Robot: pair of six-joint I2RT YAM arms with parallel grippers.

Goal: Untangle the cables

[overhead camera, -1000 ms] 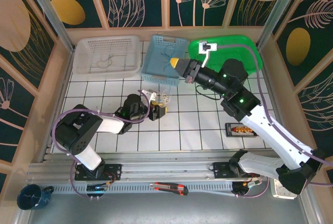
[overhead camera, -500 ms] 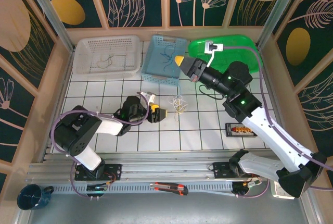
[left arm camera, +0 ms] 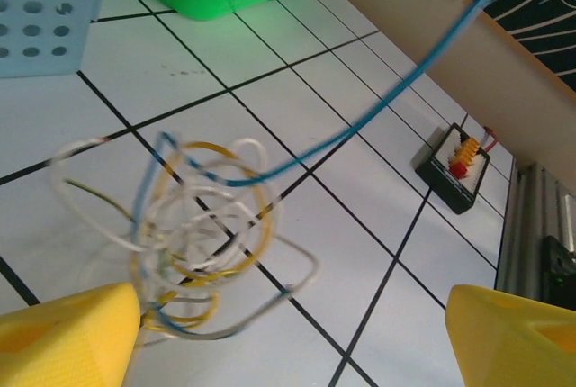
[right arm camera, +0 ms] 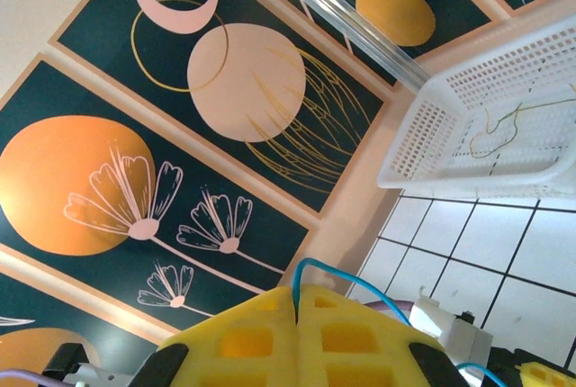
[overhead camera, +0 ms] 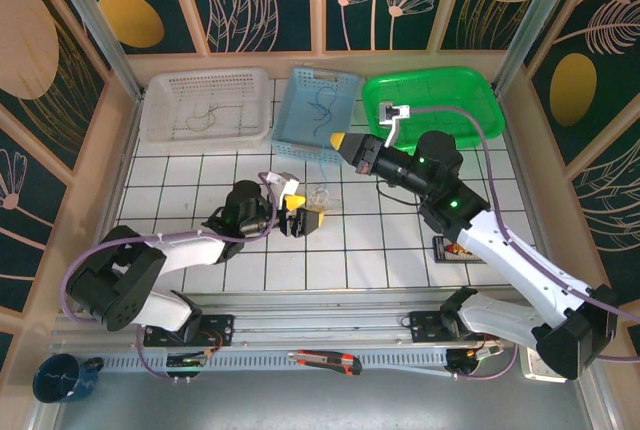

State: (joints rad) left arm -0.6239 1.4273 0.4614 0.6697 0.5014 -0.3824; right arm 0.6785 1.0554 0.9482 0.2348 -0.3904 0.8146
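Nearest, left gripper [left arm camera: 288, 342], on the near side of the blue basket [overhead camera: 318, 115]: jaws spread wide, gripping nothing. Tangle of cables [left arm camera: 198, 234] hangs in the air just ahead, against one yellow finger. Farther, right gripper [overhead camera: 340, 139] at the basket's near edge: pinched closed on one blue cable [left arm camera: 378, 108] rising from the tangle.

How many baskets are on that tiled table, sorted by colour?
White basket: 1
Blue basket: 1
Green basket: 1
Total: 3
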